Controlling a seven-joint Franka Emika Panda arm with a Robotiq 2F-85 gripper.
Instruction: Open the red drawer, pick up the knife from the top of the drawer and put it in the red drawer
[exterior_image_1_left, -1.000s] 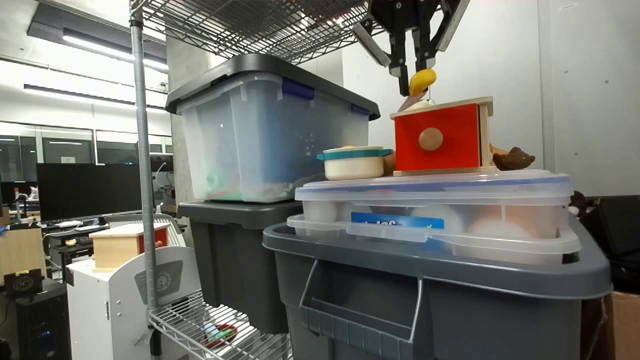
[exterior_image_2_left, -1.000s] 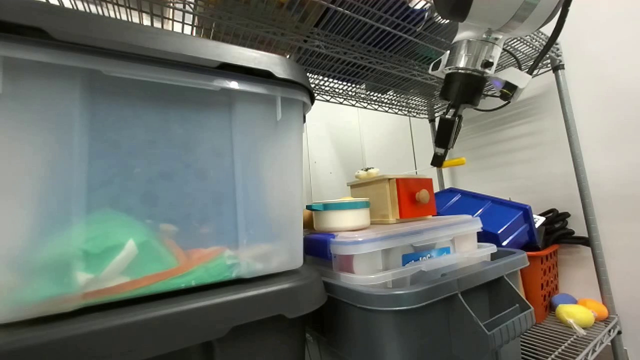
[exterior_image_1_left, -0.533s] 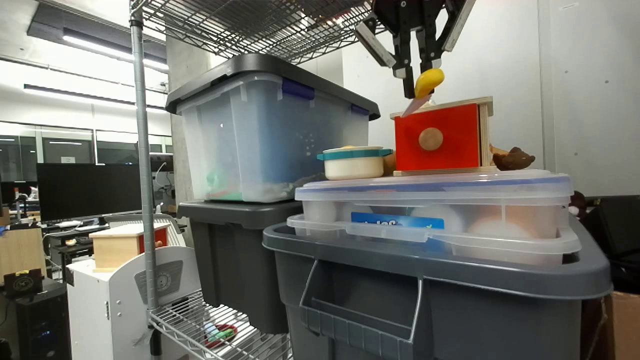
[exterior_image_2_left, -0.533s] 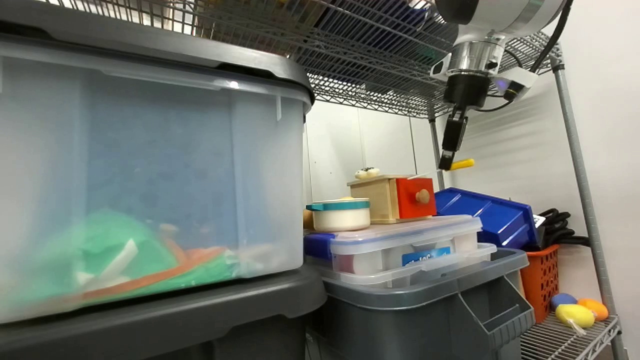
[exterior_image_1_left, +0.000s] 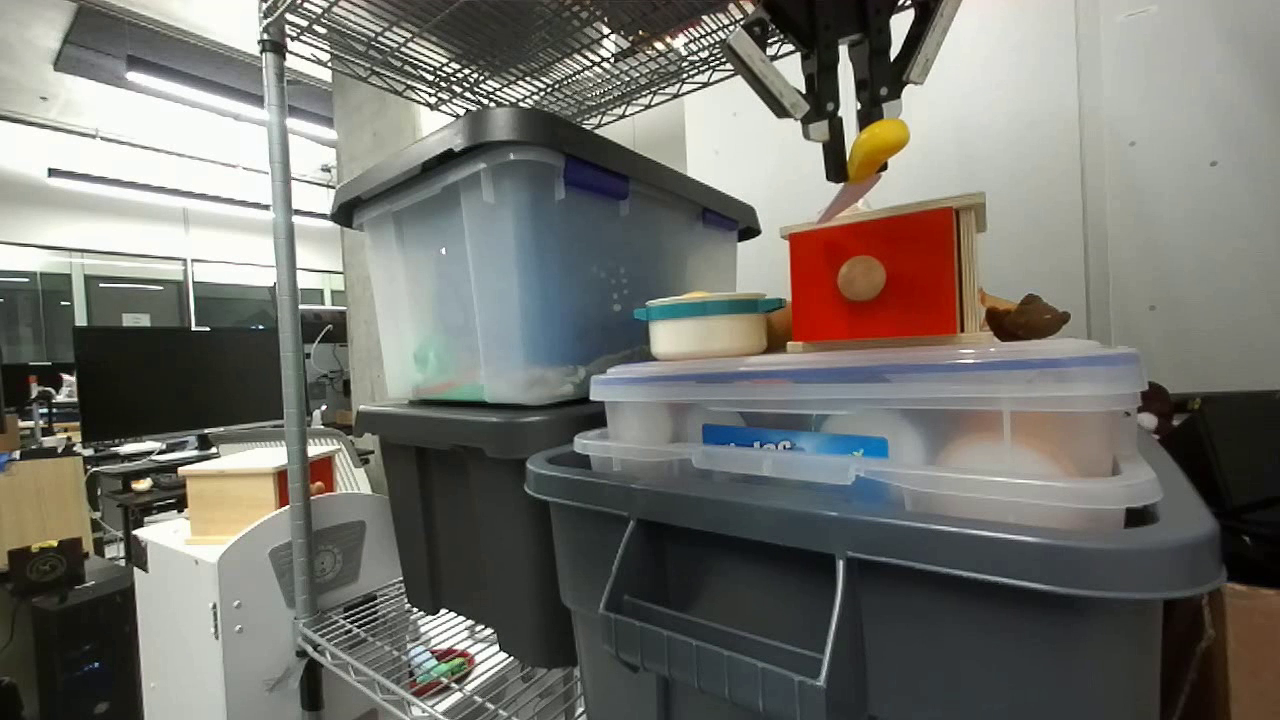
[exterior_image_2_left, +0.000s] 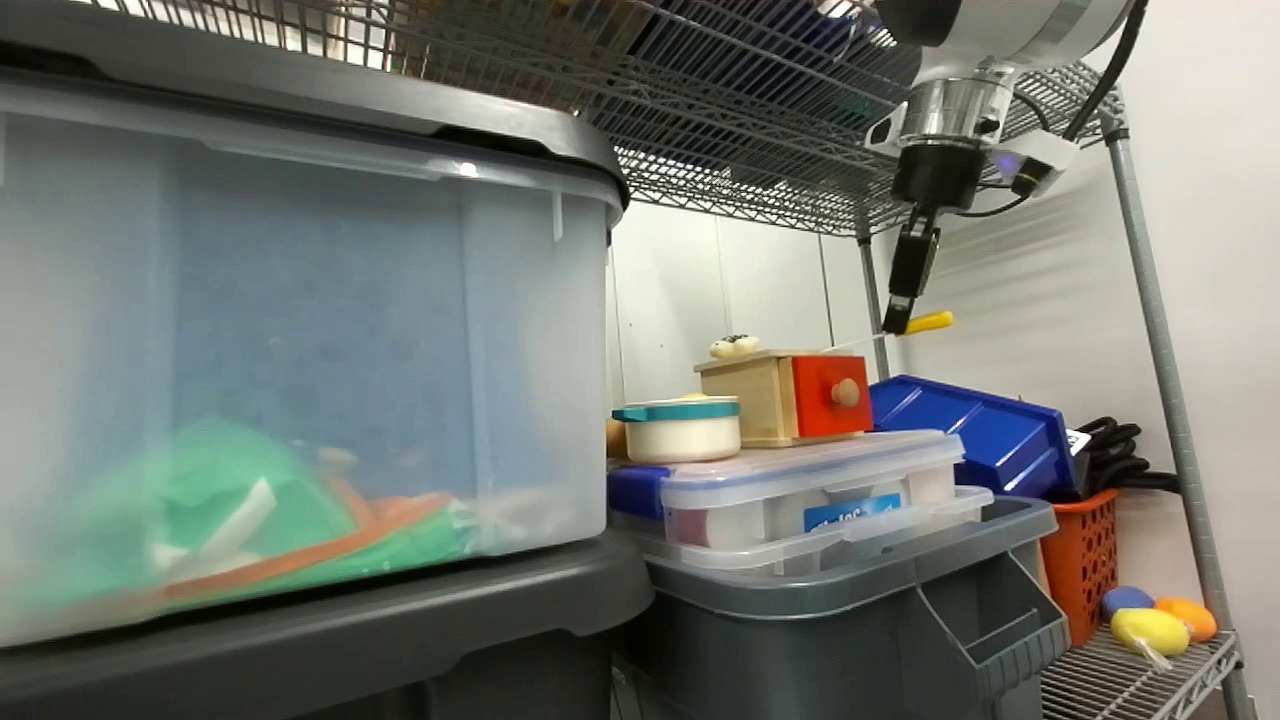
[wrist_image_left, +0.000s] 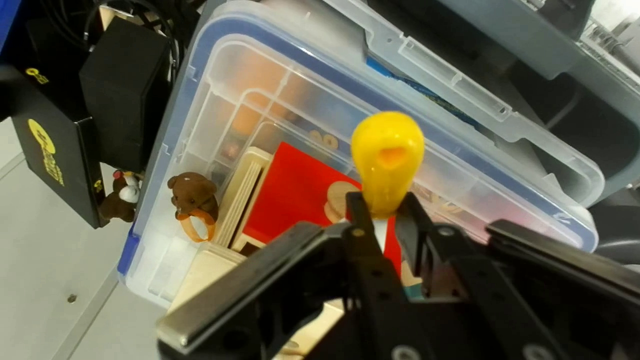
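Gripper (wrist_image_left: 384, 205) holds the knife (wrist_image_left: 387, 155); its 2 fingers (wrist_image_left: 357, 215) stand narrow, 1 on each side of the yellow handle (exterior_image_2_left: 932, 321). Contact is made at the slim end of the handle, next to the pale blade (exterior_image_1_left: 850, 197), presumably because that section is thin enough for the tips to straddle and lies near the balance point. The thick end projects away from the box (exterior_image_2_left: 755, 395), and the blade slants down toward the box top. Whether the blade tip touches the wood cannot be told.

Below the knife, the red drawer (exterior_image_1_left: 910, 268) sits in the box. Its front looks closed or nearly so in both exterior views, so the opening step appears outstanding. The round knob (exterior_image_1_left: 862, 278) faces outward to provide a pull point; with the knife between the fingers, that pull probably requires setting the knife down beforehand. A white speckled toy (exterior_image_2_left: 735, 346) sits on the box top, so any temporary placement there must allow for it.

The box rests on a lidded clear tub (exterior_image_1_left: 660, 383), and the tub on a gray bin (exterior_image_1_left: 1000, 630); the stack provides a flat, raised base. A pot (exterior_image_2_left: 685, 432) with a teal band stands to 1 side of the box and a toy bear (wrist_image_left: 194, 192) to the opposite side, so neither should meet the drawer as it slides out.
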